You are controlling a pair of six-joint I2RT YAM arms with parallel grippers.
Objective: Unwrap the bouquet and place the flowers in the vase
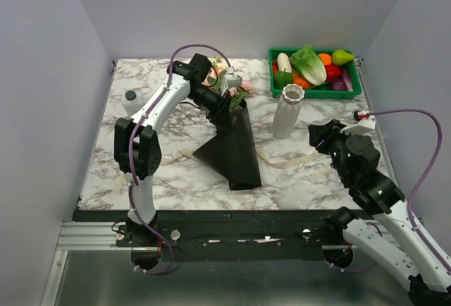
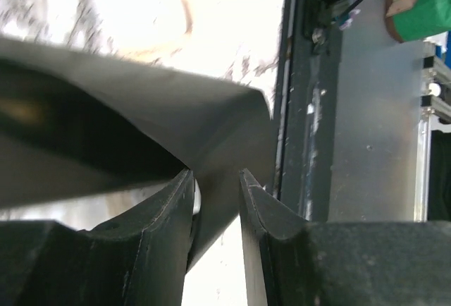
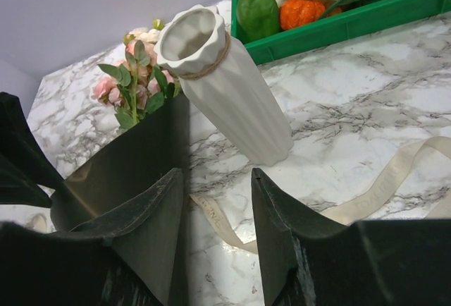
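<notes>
The bouquet's dark paper cone [image 1: 236, 147] lies spread on the marble table, with the flowers [image 1: 227, 82], pink and cream roses, at its far end. My left gripper [image 1: 221, 106] is at the top of the cone beside the blooms. In the left wrist view a fold of the dark paper [image 2: 176, 126] runs between the tips of that gripper [image 2: 215, 176], which is opening. The white ribbed vase [image 1: 287, 112] stands upright to the right of the cone. My right gripper [image 1: 321, 137] hovers open to the right of the vase; only table and ribbon [image 3: 218, 218] show between its fingers.
A green crate [image 1: 352, 91] of vegetables sits at the back right, behind the vase. Loose cream ribbon [image 1: 299, 160] trails on the table right of the cone. A small white bottle [image 1: 130, 99] stands at the left.
</notes>
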